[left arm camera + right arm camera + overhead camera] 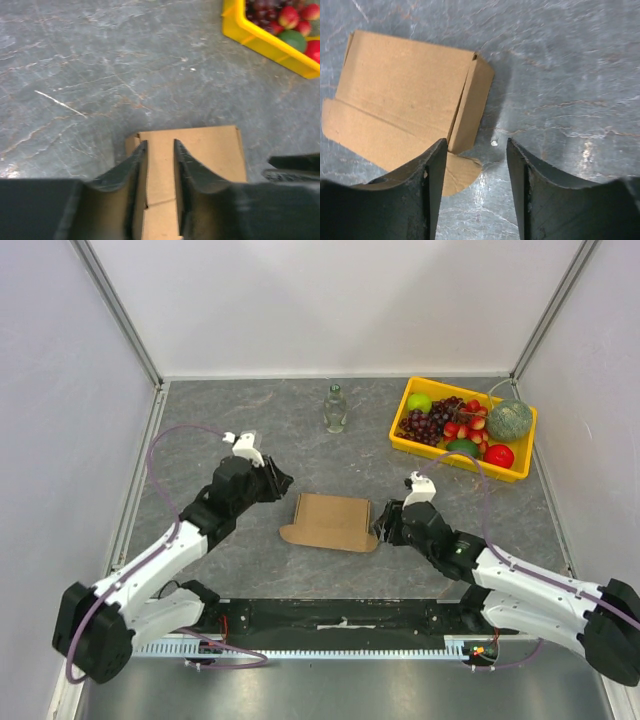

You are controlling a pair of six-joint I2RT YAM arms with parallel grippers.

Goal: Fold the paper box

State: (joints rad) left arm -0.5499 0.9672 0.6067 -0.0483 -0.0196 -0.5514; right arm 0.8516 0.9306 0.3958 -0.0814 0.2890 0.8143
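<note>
The paper box [330,522] is brown cardboard, folded up but for its front flap, lying in the middle of the table. My left gripper [281,483] hovers just off its far-left corner. In the left wrist view its jaws [160,142] stand a narrow gap apart with nothing between them, and the box [210,150] shows below. My right gripper [381,527] sits at the box's right edge. In the right wrist view it [476,142] is about half open and empty. The box [405,85] lies ahead to its left, with a raised side flap and a rounded tab by the left finger [432,170].
A yellow fruit tray [450,460] stands at the back right and also shows in the left wrist view [260,42]. A small glass bottle [335,410] stands at the back centre. White walls enclose the table on three sides.
</note>
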